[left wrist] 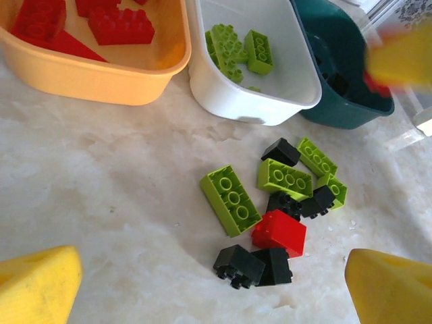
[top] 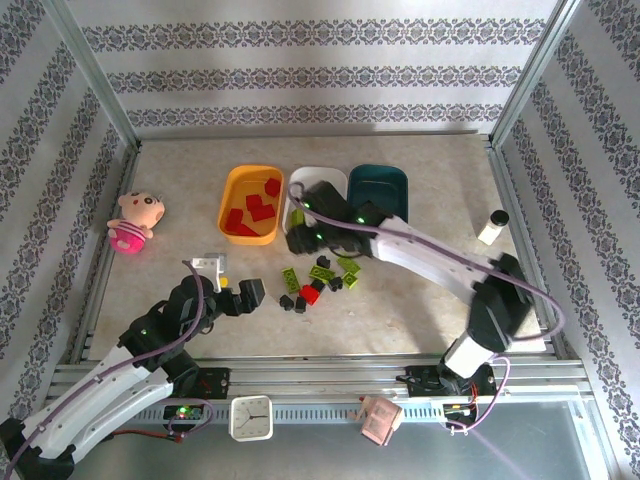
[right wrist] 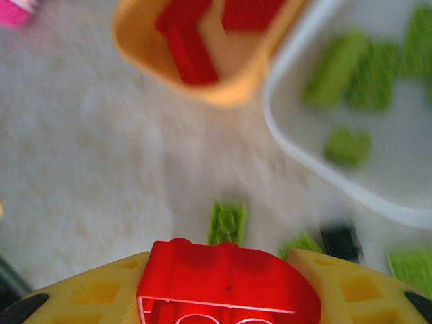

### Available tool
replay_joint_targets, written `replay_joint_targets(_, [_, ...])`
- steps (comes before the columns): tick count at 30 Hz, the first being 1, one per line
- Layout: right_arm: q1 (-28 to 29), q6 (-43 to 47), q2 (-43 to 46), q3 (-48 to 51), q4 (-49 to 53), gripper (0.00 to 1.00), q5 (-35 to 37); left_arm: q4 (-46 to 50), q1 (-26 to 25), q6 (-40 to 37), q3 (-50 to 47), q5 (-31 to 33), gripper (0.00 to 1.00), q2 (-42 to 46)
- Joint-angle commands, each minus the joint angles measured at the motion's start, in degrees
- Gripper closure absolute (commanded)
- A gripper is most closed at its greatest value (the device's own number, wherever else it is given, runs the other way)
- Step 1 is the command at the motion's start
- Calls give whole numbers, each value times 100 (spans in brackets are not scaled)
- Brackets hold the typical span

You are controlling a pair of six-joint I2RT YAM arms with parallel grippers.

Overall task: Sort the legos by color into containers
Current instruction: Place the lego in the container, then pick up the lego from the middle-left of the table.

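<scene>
Ahead of the right gripper point(right wrist: 224, 262) the orange tray point(right wrist: 223, 94) and loose green bricks point(right wrist: 227, 223) are blurred. The red brick point(right wrist: 228, 290) in its jaws is cut by the lower edge. From above, its arm hides part of the white tray point(top: 330, 174).

the right gripper point(top: 300, 240) is hovering at the near left corner of the white tray point(top: 318, 172), pinching a red brick point(right wrist: 226, 280), while the left gripper point(top: 228, 280) is hanging wide open on the tray's near side.

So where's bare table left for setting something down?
Bare: between the pink doll and the orange-yellow tray, and from the teal tray across to the white bottle. Crowded: the loose legos in front of the white tray.
</scene>
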State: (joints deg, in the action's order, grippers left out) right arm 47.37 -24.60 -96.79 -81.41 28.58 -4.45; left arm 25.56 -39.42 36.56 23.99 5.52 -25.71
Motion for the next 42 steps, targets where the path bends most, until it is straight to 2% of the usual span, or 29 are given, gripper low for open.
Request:
replay_joint_targets(1, [-98,590,-974,-941,-793,64,128,494,-66,126,152,117,0,75])
replay_joint_targets(7, [-296,428,-2801,-2959,-791,64,-214,513,-66,193,38,-45,0,98])
replay_joint_targets(12, [-312,382,-3797,-4066,-483,61,-277,474,-66,193,-7,-77,0,101])
replay_joint_targets(17, [-312,291,-4123,-4373,-543,33,-295,400,-66,164,-26,-146,0,80])
replay_joint_targets(20, [-323,290,-3921,-4242,-694,30,-244,364,-66,73,0,-280,0,10])
replay_joint_targets(24, [-385,211,-3138,-3312,-1254,29,-174,159,-66,-88,77,-519,5,-433])
replay_joint_targets(28, [-525,-125,-2033,-1659,-2186,29,-308,-370,-114,-225,176,-910,9,-1451])
replay_joint_targets(31, [-598,-202,-1306,-588,-2510,29,-325,-925,-283,-287,222,-1026,12,-2203])
replay_joint_targets(37, [-717,-190,-83,1109,-2868,29,-256,-1492,-631,-496,617,-1008,15,-3609])
replay_joint_targets(40, [-794,-248,419,1767,-3032,29,-293,-1487,-685,-420,743,-872,24,-4077])
replay_joint_targets(42, [-824,-256,666,2083,-3073,29,-329,-1622,-682,-309,694,-860,26,-4204])
